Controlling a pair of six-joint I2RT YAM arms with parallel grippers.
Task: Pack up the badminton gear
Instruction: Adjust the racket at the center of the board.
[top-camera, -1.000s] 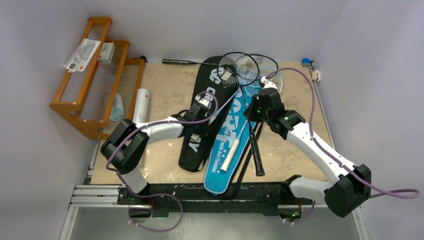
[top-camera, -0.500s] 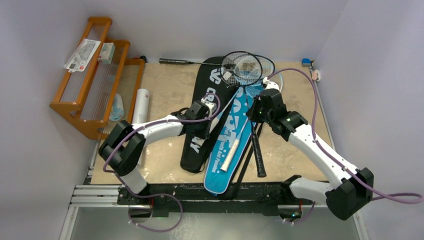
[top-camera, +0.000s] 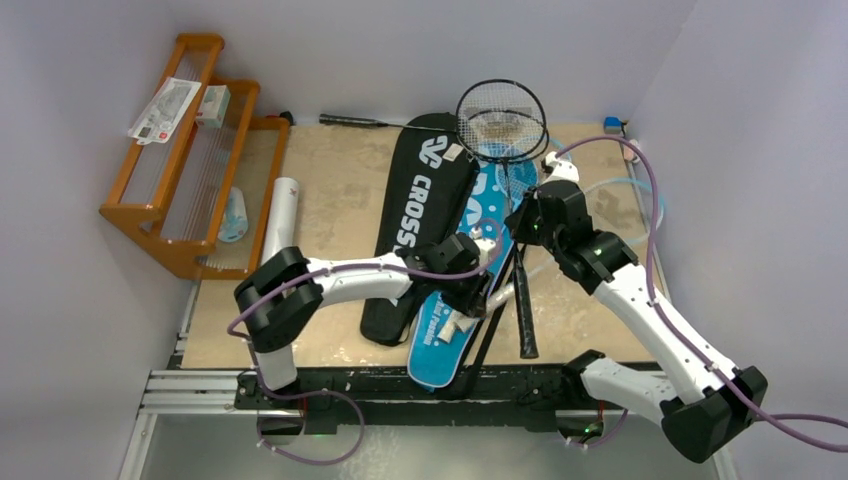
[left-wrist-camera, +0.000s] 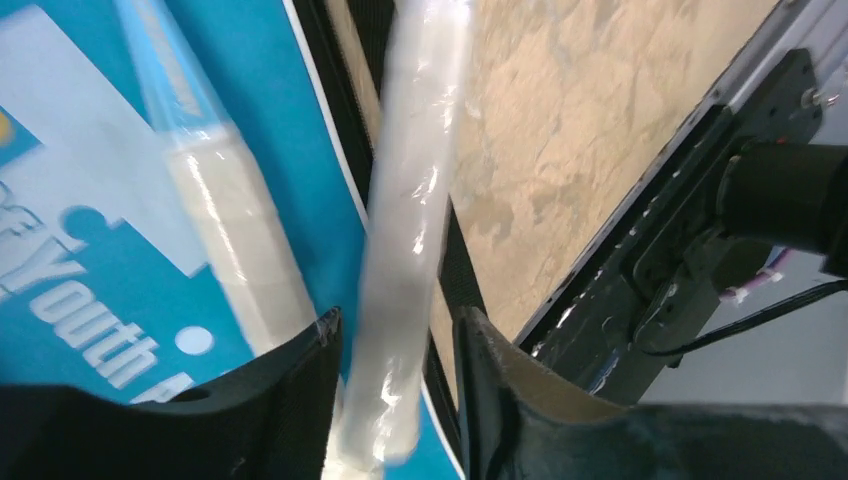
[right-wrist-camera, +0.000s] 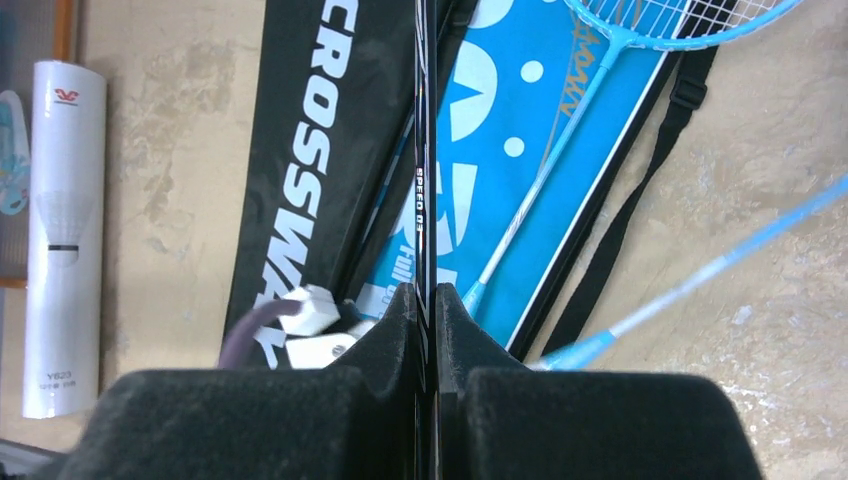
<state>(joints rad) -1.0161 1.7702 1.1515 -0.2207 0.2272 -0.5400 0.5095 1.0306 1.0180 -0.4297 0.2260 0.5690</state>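
Right fingers (right-wrist-camera: 425, 300): nearly closed, pinching the black racket (top-camera: 500, 122) by its thin shaft, head over the far ends of the black cover (top-camera: 420, 190) and blue cover (left-wrist-camera: 250, 70) on the counter (top-camera: 330, 180) | Left fingers (left-wrist-camera: 397, 322): open around a white-wrapped racket handle (left-wrist-camera: 410, 200) at the blue cover's near edge.

Left arm (top-camera: 350, 275), right arm (top-camera: 650, 300): white links, black joint housings, purple cables (top-camera: 645, 170); right end effector fingers (right-wrist-camera: 398, 330) matte black.

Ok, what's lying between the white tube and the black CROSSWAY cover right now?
Nothing. The right wrist view shows only bare tan tabletop in the strip between the white tube and the black CROSSWAY cover.
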